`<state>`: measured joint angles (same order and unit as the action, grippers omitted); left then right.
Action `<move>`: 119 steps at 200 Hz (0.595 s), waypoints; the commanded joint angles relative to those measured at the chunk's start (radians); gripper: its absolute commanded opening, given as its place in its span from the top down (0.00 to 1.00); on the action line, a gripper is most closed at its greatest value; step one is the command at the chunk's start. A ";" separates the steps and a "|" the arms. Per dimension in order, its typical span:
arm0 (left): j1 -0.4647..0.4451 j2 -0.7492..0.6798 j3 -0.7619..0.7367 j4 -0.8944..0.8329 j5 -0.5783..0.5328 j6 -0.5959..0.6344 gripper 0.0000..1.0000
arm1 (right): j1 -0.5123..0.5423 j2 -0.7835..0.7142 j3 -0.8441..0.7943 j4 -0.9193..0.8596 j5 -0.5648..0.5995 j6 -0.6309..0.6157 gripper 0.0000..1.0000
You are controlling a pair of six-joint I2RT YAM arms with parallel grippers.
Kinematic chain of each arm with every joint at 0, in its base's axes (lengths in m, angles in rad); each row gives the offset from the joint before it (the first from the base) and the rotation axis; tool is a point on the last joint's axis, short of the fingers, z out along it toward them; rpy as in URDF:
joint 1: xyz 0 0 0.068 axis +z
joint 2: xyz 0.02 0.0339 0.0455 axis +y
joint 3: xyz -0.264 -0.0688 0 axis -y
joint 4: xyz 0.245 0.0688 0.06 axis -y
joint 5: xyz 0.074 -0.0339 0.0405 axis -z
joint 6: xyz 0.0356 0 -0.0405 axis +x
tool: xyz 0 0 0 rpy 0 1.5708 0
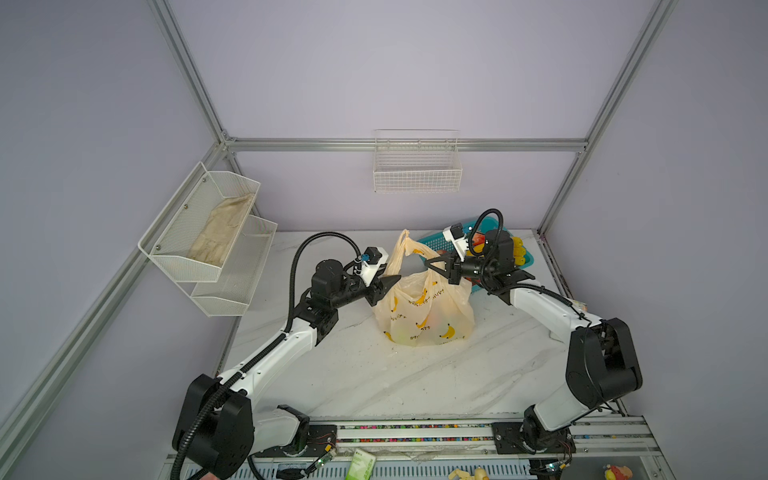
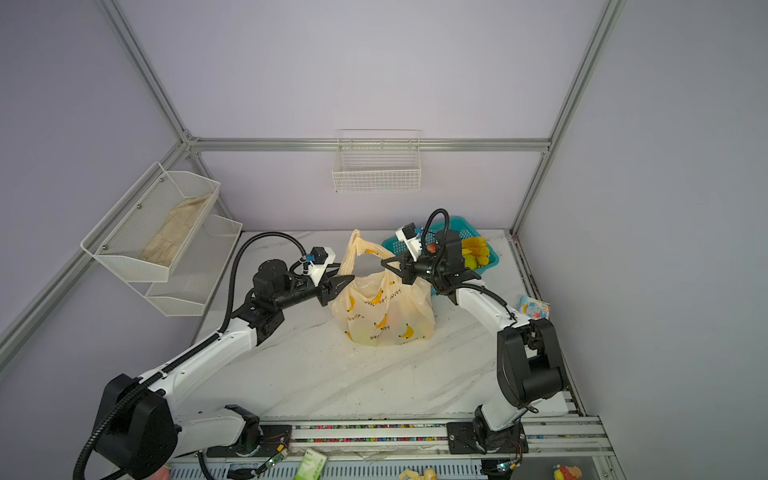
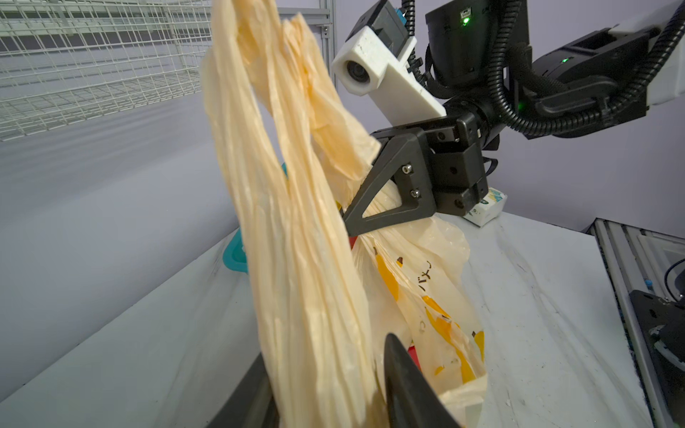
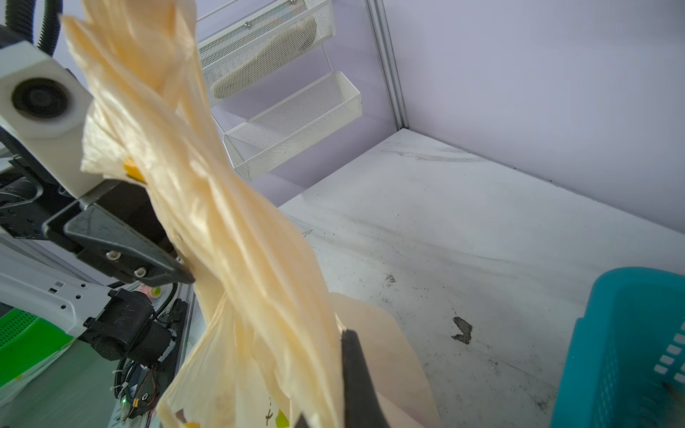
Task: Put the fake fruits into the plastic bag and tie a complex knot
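Here, left tool [image 1: 395, 279] closing around plastic bag, right tool [image 1: 428, 262] pinching it.

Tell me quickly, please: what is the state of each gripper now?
Left gripper: partly open, closing around the plastic bag, at its handles.
Right gripper: closed on the plastic bag's handles.

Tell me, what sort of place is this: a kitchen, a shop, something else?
Probably a robotics test booth: two robot arms mounted on a rail beside a marble-look table, plain walls on a bare aluminium frame, and a banana-print plastic bag as practice prop.
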<state>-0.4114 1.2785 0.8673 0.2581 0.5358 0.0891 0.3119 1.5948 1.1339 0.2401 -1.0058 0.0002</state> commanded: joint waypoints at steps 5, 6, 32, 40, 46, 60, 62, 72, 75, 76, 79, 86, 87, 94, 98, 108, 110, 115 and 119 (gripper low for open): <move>0.006 0.016 0.107 0.056 0.001 0.038 0.67 | -0.013 -0.032 -0.011 0.033 0.003 0.010 1.00; 0.006 0.016 0.108 0.056 0.002 0.038 0.68 | -0.013 -0.032 -0.011 0.033 0.003 0.010 1.00; 0.006 0.015 0.102 0.051 0.003 0.060 0.85 | -0.021 -0.040 -0.014 0.034 0.010 0.029 1.00; 0.006 0.009 0.091 0.054 -0.004 0.069 0.89 | -0.026 -0.045 -0.017 0.035 0.017 0.039 1.00; 0.006 0.003 0.081 0.058 -0.013 0.077 0.92 | -0.030 -0.049 -0.019 0.036 0.021 0.046 1.00; 0.006 -0.013 0.056 0.070 -0.032 0.091 1.00 | -0.035 -0.063 -0.034 0.058 0.016 0.068 1.00; 0.006 -0.017 0.053 0.072 -0.034 0.094 1.00 | -0.036 -0.066 -0.037 0.063 0.017 0.073 1.00; 0.006 -0.027 0.038 0.073 -0.038 0.110 1.00 | -0.042 -0.078 -0.051 0.091 0.027 0.108 1.00; 0.006 -0.030 0.035 0.071 -0.035 0.117 1.00 | -0.044 -0.080 -0.055 0.099 0.031 0.119 1.00; 0.006 -0.030 0.034 0.070 -0.034 0.121 1.00 | -0.044 -0.080 -0.055 0.101 0.033 0.122 1.00; 0.006 -0.033 0.032 0.066 -0.029 0.130 1.00 | -0.045 -0.082 -0.057 0.106 0.038 0.135 1.00; 0.006 -0.038 0.027 0.056 -0.012 0.152 1.00 | -0.049 -0.083 -0.059 0.110 0.058 0.158 1.00; 0.006 -0.039 0.027 0.056 -0.009 0.157 1.00 | -0.049 -0.083 -0.059 0.110 0.062 0.162 1.00; 0.006 -0.042 0.021 0.054 0.016 0.186 1.00 | -0.050 -0.082 -0.059 0.108 0.085 0.178 1.00; 0.005 -0.045 0.017 0.055 0.031 0.201 1.00 | -0.049 -0.081 -0.059 0.107 0.103 0.187 1.00; 0.004 -0.047 0.010 0.055 0.062 0.233 1.00 | -0.045 -0.075 -0.053 0.088 0.116 0.183 1.00; 0.003 -0.048 0.010 0.055 0.065 0.238 1.00 | -0.044 -0.074 -0.053 0.085 0.115 0.180 1.00; 0.001 -0.047 0.010 0.055 0.072 0.250 1.00 | -0.042 -0.073 -0.054 0.076 0.113 0.166 1.00; -0.002 -0.044 0.013 0.052 0.076 0.261 1.00 | -0.039 -0.070 -0.055 0.070 0.113 0.154 1.00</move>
<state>-0.4118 1.2602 0.8677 0.2768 0.5449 0.2348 0.2691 1.5383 1.0817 0.2909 -0.9344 0.1394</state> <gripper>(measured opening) 0.048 0.049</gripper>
